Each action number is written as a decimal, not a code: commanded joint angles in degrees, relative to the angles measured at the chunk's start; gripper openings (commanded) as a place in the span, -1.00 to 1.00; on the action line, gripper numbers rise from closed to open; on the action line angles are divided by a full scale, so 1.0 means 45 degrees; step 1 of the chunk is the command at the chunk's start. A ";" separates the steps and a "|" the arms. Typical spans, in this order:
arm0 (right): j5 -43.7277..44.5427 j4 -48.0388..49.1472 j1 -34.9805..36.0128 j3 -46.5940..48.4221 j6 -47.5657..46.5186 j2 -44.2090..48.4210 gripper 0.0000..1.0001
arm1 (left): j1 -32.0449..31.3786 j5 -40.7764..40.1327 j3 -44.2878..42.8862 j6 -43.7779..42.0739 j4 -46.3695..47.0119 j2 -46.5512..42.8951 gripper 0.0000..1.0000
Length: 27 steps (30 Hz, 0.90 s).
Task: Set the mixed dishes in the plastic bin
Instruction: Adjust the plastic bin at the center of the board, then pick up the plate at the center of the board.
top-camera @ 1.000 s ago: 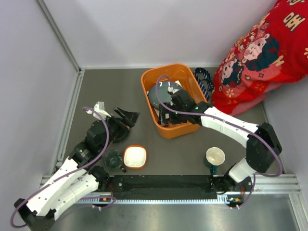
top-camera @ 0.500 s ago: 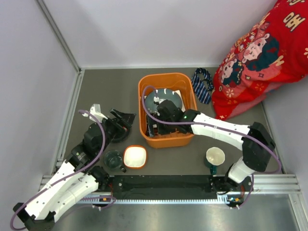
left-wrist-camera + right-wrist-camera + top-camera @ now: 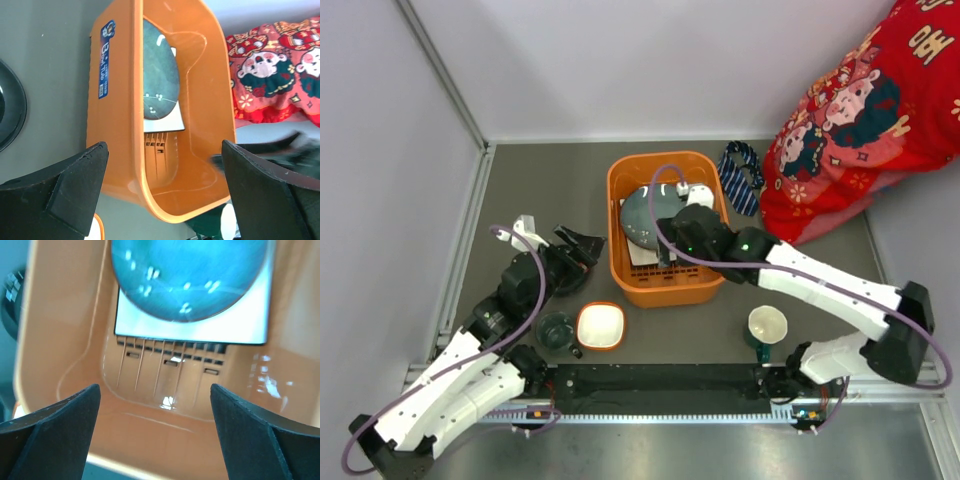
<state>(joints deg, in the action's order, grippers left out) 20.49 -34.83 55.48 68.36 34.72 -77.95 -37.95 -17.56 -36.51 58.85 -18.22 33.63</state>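
The orange plastic bin [image 3: 620, 215] stands mid-table. In it the round blue-grey plate [image 3: 642, 208] lies on the white square plate [image 3: 642, 253]. My right gripper [image 3: 668, 250] hangs open and empty over the bin's near half. Its wrist view shows the blue-grey plate [image 3: 190, 275], the white plate [image 3: 200, 332] and the slotted bottom [image 3: 165, 365] between open jaws [image 3: 155, 432]. My left gripper [image 3: 582, 250] is open and empty, just left of the bin [image 3: 120, 100]. The orange bowl [image 3: 600, 325], dark teal cup [image 3: 555, 330] and cream mug [image 3: 767, 325] stand on the table near the front.
The striped blue necktie [image 3: 742, 175] lies right of the bin. A red [image 3: 860, 110] cloth bag with printed cartoon figures is at the back right. Grey walls close the left and back. A black rail [image 3: 660, 378] runs along the front edge.
The bin has slid left and nearer and turned square to the table. My right gripper has risen a little over the bin's inside. The left arm has barely moved.
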 commanded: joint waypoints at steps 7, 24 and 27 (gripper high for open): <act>0.1733 -0.0775 0.0637 -0.1108 0.0213 0.3805 0.71 | 0.0328 0.0094 0.0028 -0.0382 0.0806 0.0944 0.98; 0.2596 0.1761 0.5463 -0.2006 -0.1444 0.3671 0.71 | 0.3706 0.3570 0.0165 -0.1007 0.1627 0.1922 0.98; 0.2128 0.2542 0.5560 -0.2104 -0.2361 0.3262 0.72 | 0.3961 0.3726 0.0126 -0.1124 0.1510 0.1903 0.98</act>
<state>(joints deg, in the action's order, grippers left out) 32.56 -32.01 79.70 59.20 29.52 -61.80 -21.63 -3.92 -35.94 55.48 -13.72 42.28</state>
